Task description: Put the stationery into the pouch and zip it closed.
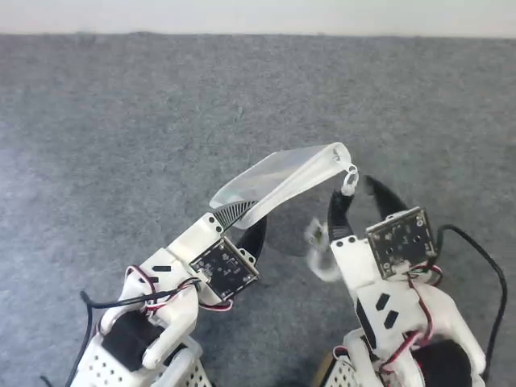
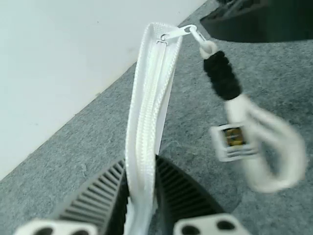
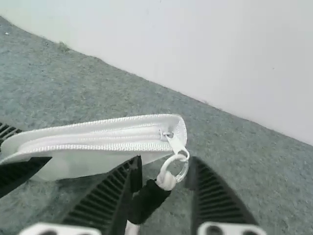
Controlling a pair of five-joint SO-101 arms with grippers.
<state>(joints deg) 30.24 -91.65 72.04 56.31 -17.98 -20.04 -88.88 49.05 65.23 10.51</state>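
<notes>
grey carpeted table point(image 1: 121, 121) runs back to a white wall point(image 1: 242, 16). i read the pouch point(image 1: 282, 181), translucent white, as lifted off the table and stretched in the air between the two arms, its zip edge facing up. the left gripper point(image 2: 142, 171) is clenched on one end of the pouch, ribbed fingers point(image 2: 98, 196) pressed against both sides of the zip tape. the right gripper point(image 3: 164, 164) sits at the opposite end with its fingers spread apart, gripping nothing. a white strap loop point(image 2: 274, 147) with a small tag hangs below that end, blurred. a black cord point(image 3: 146, 196) joins the strap to a ring point(image 3: 175, 166); cord and ring lie in the gap between the right fingers, the cord close against one of them. the ring hangs from the zip slider point(image 3: 168, 134), which sits at the pouch end nearest the right gripper, and the teeth i can see look joined.
</notes>
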